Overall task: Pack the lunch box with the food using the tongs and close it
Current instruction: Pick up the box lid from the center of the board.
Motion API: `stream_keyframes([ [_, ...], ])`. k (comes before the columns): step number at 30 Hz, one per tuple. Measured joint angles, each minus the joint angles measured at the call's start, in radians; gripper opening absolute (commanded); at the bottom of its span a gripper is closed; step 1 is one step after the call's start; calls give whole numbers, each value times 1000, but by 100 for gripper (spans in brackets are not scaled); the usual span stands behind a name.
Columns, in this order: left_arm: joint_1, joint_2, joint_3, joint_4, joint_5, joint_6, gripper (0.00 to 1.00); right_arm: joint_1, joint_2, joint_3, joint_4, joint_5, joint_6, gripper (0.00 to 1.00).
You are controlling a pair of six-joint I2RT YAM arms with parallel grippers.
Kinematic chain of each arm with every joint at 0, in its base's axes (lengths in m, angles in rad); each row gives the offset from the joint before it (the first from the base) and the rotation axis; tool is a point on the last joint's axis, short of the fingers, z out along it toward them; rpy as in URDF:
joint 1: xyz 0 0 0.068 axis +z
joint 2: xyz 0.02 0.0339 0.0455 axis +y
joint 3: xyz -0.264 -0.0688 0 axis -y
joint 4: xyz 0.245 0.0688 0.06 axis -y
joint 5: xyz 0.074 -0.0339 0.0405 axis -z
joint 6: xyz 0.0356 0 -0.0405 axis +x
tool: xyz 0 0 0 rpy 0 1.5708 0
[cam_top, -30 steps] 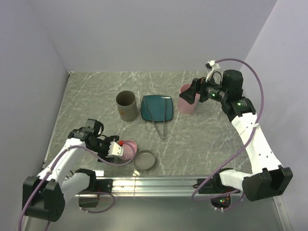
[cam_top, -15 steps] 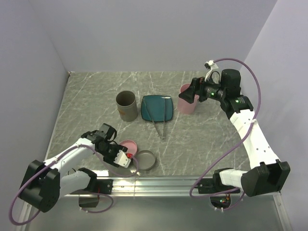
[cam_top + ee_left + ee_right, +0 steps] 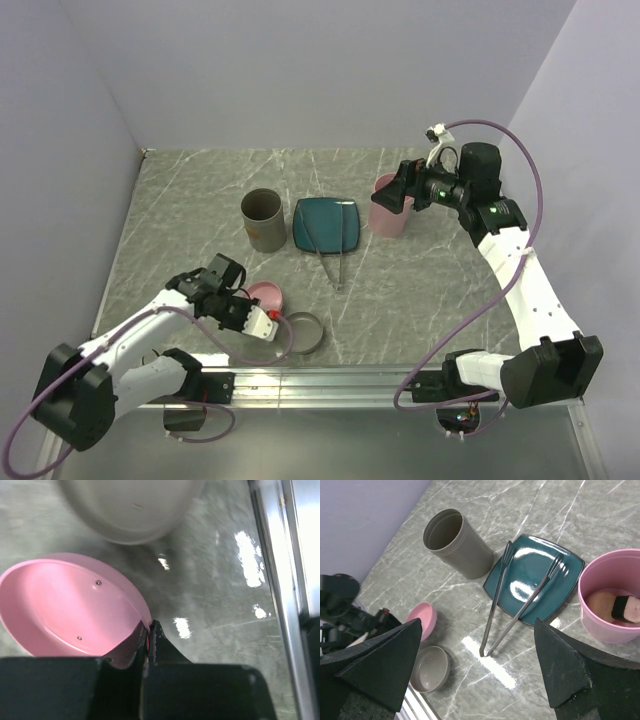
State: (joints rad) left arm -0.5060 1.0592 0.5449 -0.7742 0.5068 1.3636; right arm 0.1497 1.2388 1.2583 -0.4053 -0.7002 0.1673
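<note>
Only your right wrist camera sees the food [image 3: 602, 602] inside the pink cup [image 3: 600, 626]. The tongs [image 3: 521, 607] lie across the teal plate [image 3: 532, 555], with your right gripper [image 3: 478, 625] spread wide. The left gripper [image 3: 148, 630] is pressed together at the rim of the pink dish [image 3: 65, 605]. Grey marble table [image 3: 420, 290], lilac walls [image 3: 320, 70].

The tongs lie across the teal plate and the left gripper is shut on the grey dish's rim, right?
No: the left gripper is shut on the rim of the pink dish, not the grey dish, as the left wrist view shows. The tongs do lie across the teal plate.
</note>
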Motion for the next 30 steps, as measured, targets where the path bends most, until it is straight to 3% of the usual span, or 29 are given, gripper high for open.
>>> stream_keyframes([
  [5, -1, -106, 98, -55, 45, -122, 0, 0, 7, 27, 2, -1, 6, 100],
  [11, -2, -122, 373, -39, 233, -448, 0, 0, 21, 106, -14, -29, -23, 100],
  [18, 10, -133, 443, 365, 472, -1096, 0, 0, 29, 164, -43, -116, -111, 100],
  [23, 85, -140, 388, 875, 568, -1712, 0, 0, -19, 95, -51, -166, -153, 100],
  [25, 115, -140, 366, 1010, 571, -1901, 0, 0, -17, 101, -64, -206, -170, 100],
  [30, 152, -118, 362, 1255, 557, -2205, 0, 16, -17, 82, 21, -335, -66, 94],
])
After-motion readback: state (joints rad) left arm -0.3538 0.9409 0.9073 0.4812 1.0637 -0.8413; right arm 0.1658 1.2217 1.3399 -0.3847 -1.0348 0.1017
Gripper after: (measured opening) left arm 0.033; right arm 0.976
